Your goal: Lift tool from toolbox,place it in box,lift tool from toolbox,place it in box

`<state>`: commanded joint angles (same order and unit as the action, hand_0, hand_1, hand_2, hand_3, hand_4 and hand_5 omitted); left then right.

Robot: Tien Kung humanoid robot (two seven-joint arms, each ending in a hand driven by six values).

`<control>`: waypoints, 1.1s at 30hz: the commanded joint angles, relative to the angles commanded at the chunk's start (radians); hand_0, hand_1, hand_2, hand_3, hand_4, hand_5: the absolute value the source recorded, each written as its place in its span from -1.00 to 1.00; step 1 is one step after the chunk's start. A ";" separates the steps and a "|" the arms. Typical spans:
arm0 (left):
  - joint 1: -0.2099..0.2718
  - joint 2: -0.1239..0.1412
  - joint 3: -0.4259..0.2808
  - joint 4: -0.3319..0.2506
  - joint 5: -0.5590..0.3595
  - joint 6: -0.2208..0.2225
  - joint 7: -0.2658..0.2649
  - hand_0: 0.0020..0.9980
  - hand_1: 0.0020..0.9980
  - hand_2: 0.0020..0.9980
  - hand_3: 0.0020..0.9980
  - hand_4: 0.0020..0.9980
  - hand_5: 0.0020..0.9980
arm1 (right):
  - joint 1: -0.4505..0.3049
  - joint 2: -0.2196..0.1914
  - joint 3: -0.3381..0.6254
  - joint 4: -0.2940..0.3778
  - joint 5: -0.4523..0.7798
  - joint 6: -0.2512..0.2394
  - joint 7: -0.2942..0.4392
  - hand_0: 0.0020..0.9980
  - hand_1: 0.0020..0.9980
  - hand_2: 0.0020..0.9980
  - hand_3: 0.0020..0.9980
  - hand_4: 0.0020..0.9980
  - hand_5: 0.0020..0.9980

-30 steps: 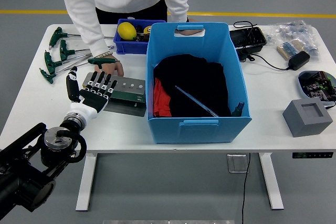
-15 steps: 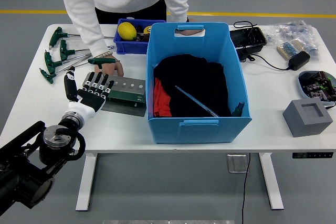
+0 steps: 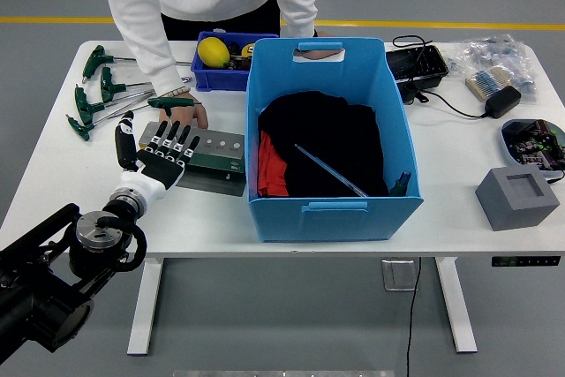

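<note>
The toolbox (image 3: 214,150) is a low green-and-grey block with round holes, lying left of the big blue box (image 3: 335,209). My left hand (image 3: 161,146) hovers at its left end, fingers spread and holding nothing. Inside the blue box, a thin T-handle tool (image 3: 331,172) lies on black cloth, with red cloth beside it. A person's hand (image 3: 191,116) sits just behind the toolbox on a green-handled tool (image 3: 169,102). My right hand is out of view.
Several green T-handle keys (image 3: 97,99) lie at the far left. A small blue bin (image 3: 222,78) holds a yellow object (image 3: 213,51). A black tray (image 3: 417,66), a power adapter (image 3: 501,101) and a grey block (image 3: 517,197) stand on the right.
My left hand drifted slightly left, then came back right with the thumb raised a little. The person's hand and the tools have stayed put.
</note>
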<state>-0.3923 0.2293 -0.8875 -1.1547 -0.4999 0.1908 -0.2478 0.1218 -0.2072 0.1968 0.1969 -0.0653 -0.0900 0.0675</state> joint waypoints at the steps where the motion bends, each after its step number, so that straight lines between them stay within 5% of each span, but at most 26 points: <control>1: -0.001 0.000 0.001 0.001 -0.001 0.000 0.000 0.61 0.57 0.75 0.87 0.58 0.51 | 0.000 0.000 0.000 0.000 0.000 0.000 0.000 0.36 0.31 0.42 0.14 0.57 0.47; 33: -0.117 0.010 0.054 0.111 -0.070 -0.022 0.019 0.61 0.57 0.74 0.87 0.59 0.51 | 0.016 -0.001 -0.011 0.002 0.002 0.001 -0.001 0.36 0.31 0.42 0.14 0.57 0.47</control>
<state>-0.5088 0.2390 -0.8331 -1.0441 -0.5702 0.1687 -0.2284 0.1373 -0.2083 0.1857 0.1992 -0.0630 -0.0891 0.0665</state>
